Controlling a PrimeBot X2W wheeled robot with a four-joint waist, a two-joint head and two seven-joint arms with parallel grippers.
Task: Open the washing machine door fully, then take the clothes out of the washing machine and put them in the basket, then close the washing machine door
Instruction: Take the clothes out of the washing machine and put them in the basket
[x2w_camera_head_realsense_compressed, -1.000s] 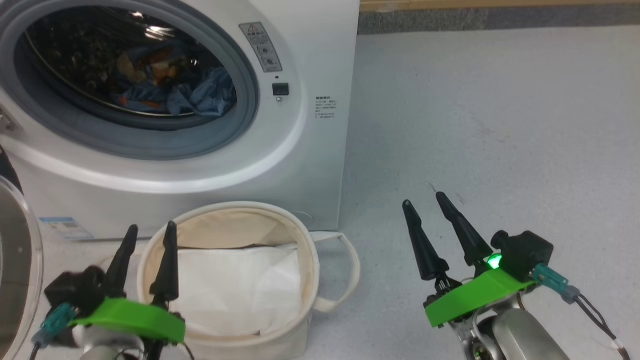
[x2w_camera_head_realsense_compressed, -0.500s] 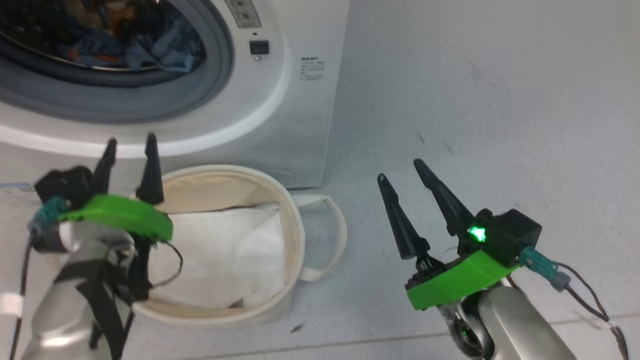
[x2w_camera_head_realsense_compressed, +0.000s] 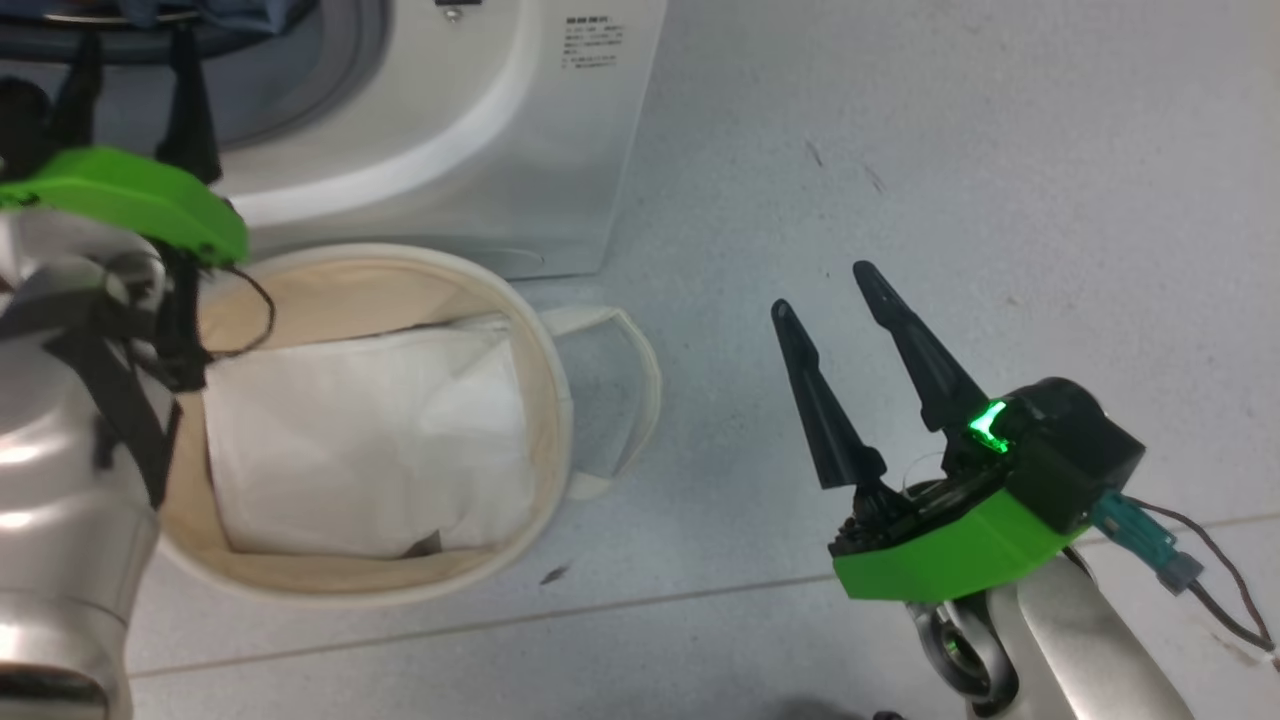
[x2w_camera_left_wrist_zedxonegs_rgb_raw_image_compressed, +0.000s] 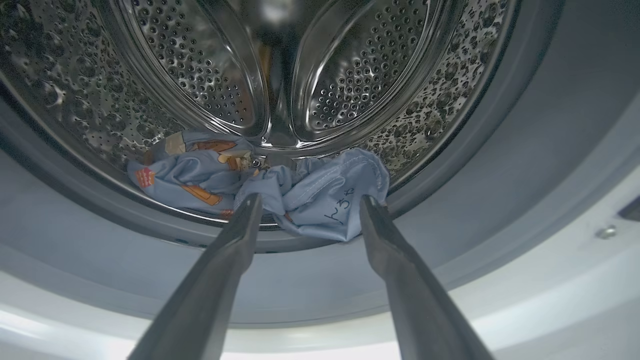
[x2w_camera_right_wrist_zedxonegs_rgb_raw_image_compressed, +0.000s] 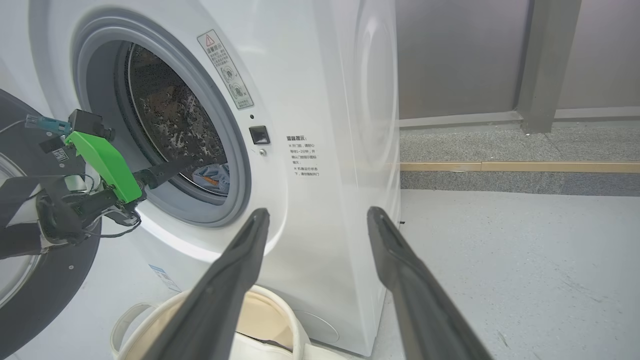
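Note:
The washing machine (x2w_camera_head_realsense_compressed: 500, 120) stands with its drum mouth uncovered. In the right wrist view the washing machine door (x2w_camera_right_wrist_zedxonegs_rgb_raw_image_compressed: 55, 270) hangs swung out at the left, black rim showing. The clothes (x2w_camera_left_wrist_zedxonegs_rgb_raw_image_compressed: 210, 175), light blue with orange figures, lie crumpled at the drum's front lip. My left gripper (x2w_camera_left_wrist_zedxonegs_rgb_raw_image_compressed: 310, 202) is open, its fingertips at the grey rubber ring just short of the fabric, holding nothing. That gripper (x2w_camera_head_realsense_compressed: 135, 40) reaches above the basket (x2w_camera_head_realsense_compressed: 545, 400). My right gripper (x2w_camera_head_realsense_compressed: 821, 288) hangs open over the floor right of the basket.
A plain white sheet (x2w_camera_head_realsense_compressed: 370, 430) lies inside the basket, which stands against the machine's front. One loop handle (x2w_camera_head_realsense_compressed: 640, 390) sticks out to the right. Grey floor (x2w_camera_head_realsense_compressed: 950, 150) stretches right of the machine. A wall base with a wooden strip (x2w_camera_right_wrist_zedxonegs_rgb_raw_image_compressed: 525, 166) runs behind.
The head camera has tilted down, so the machine slid up the picture. My left gripper moved from beside the basket to the drum mouth. The right gripper stayed open in place.

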